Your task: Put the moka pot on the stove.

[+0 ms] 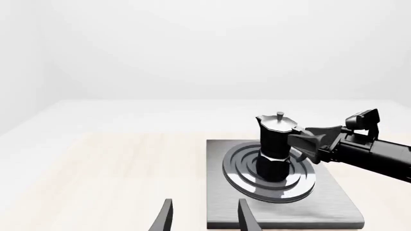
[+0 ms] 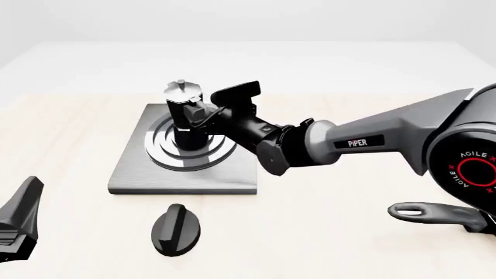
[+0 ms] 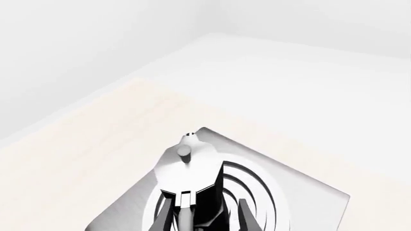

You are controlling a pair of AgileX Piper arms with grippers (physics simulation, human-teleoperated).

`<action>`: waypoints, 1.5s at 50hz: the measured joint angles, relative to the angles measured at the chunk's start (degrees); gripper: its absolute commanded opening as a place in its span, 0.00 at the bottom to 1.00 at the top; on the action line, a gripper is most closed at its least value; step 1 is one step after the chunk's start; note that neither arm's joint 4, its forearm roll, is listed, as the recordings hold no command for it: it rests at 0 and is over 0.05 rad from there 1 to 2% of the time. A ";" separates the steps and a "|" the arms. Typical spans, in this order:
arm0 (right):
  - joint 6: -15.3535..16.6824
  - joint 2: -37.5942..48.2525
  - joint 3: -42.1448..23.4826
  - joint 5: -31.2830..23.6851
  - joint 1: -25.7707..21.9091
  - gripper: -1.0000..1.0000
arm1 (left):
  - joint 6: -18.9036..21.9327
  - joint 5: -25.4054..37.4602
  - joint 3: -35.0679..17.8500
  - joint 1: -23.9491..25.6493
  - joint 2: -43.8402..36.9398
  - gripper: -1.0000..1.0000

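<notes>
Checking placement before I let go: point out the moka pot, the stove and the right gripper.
moka pot (image 2: 184, 119): front view, on its black faceted body.
stove (image 2: 132, 174): front view, on bare grey slab near its left front corner.
right gripper (image 2: 203, 115): front view, between the fingertips at the pot's handle side.

moka pot (image 2: 184, 119) handle hidden behind right gripper (image 2: 203, 116), left gripper (image 2: 17, 224) cut by frame edge, pan handle (image 2: 438, 214) cut at right edge, jaw contact unclear

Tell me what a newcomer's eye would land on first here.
The moka pot standing upright on the ring burner of the stove, with the right gripper around its handle side. Nearer the camera, a black oval knob lies on the table, and the left gripper hangs open, apart from it all.
</notes>
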State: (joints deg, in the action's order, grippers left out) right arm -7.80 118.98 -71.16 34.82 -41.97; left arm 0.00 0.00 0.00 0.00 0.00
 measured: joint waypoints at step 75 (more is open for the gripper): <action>1.32 -8.85 20.56 13.30 0.51 1.00 | 0.00 0.00 0.00 0.00 0.00 1.00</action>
State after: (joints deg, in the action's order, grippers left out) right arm -6.48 110.12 -50.60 48.12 -41.46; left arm 0.00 0.00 0.00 0.00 0.00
